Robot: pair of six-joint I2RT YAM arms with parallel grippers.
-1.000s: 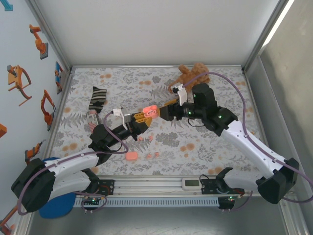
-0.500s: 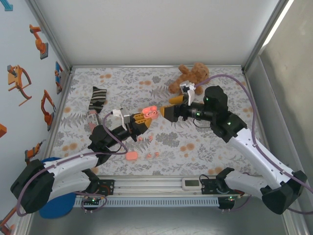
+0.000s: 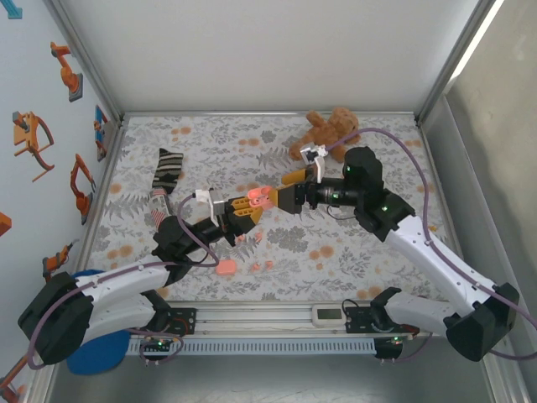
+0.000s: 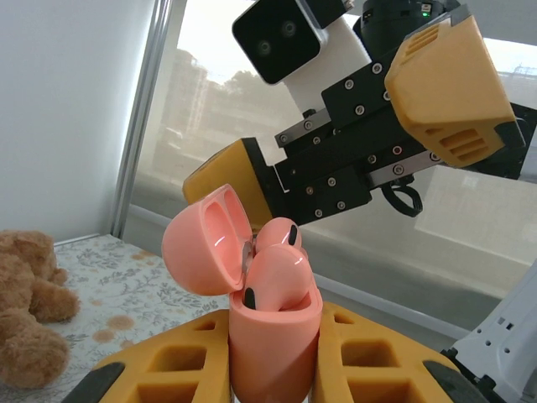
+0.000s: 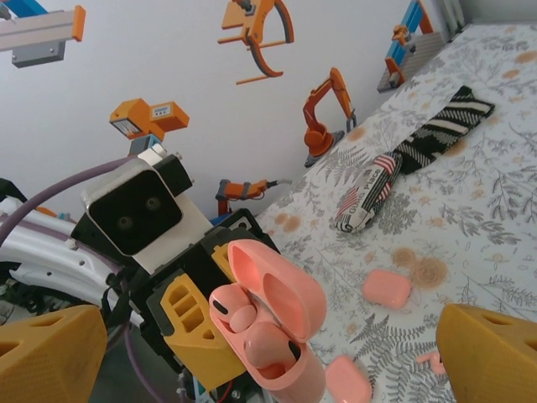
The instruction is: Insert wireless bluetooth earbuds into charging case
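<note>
1. Salmon-pink charging case stands upright between the yellow fingers of the left gripper, which is clamped tight on the case's lower body and holds it up above the floral cloth
2. Its lid is swung open to one side, and two earbuds sit in the case: both sit in their wells with their dark-marked heads above the rim
3. Right gripper faces the case from just beside it, jaws spread wide with nothing between them and not touching it
4. On the cloth near the left arm lie a closed spare pink case and, near it, a few loose earbuds
5. Brown teddy bear lies at the far edge beyond the right arm, and a striped sock lies at the far left, well apart from both grippers
</note>
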